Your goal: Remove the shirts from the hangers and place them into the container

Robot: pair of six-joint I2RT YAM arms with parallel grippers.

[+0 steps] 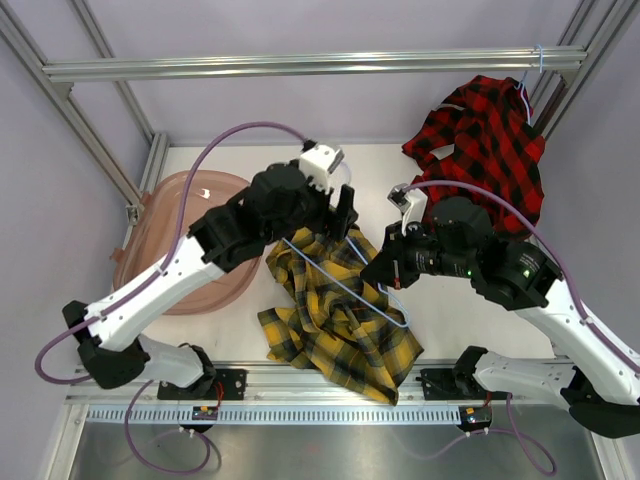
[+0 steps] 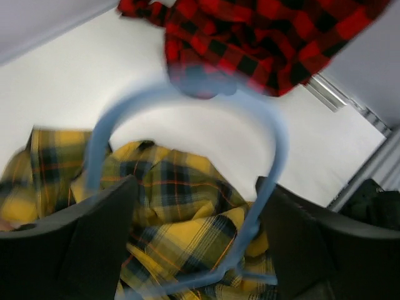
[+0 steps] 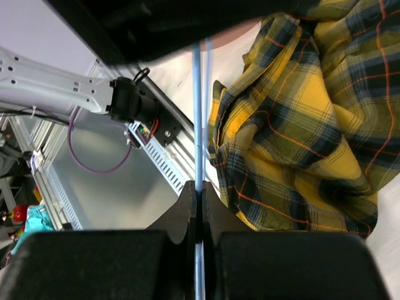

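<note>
- From above, you see the yellow shirt crumpled on the counter between the two arms, with a blue hanger held in the air above it. The red shirt hangs at the back right. The tub sits at the left, apart from both shirts.
- In your left wrist view, the left tool is spread wide. The hanger's curved top arches between its fingers, and they are not clamped on it.
- In your right wrist view, the right tool is pinched tight on the hanger's wire, with the yellow shirt just beside it.
</note>
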